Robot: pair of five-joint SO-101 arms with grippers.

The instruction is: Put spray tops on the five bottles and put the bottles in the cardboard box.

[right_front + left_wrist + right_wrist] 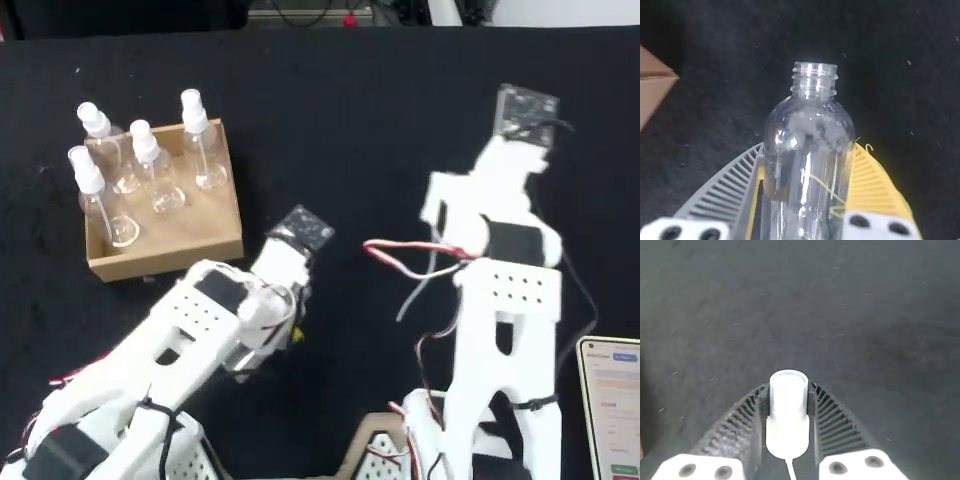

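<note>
Left gripper (807, 155): closed round the body of a clear plastic bottle (807, 135), one grey and one yellow finger pressing either flank.
Bottle's lie: long axis runs along the fingers, away from the wrist; the open threaded neck (815, 80) points forward, uncapped. Its tilt against the black table (380, 130) I cannot tell.
Right gripper (788, 390): clamped narrowly on a white spray top (788, 410), rounded end forward, with a thin white tube trailing back toward the wrist.
Where: both grippers are over bare table, apart from each other; a corner of the cardboard box (165, 255) is just beside the left arm (200, 320).
Box: four capped spray bottles (150, 170) stand upright inside.
Handling: the bottle looks light, thin-walled and slick — likely to flex or twist under a hard squeeze, so a grip on the mid-body, clear of the neck, seems best. The top is small and rigid; hold it by its collar and keep the tube free.
Judgement: the fifth bottle awaits its top — the tube must meet the neck in line.
Elsewhere: a phone (612, 410) lies at the table's edge by the right arm (505, 290).
</note>
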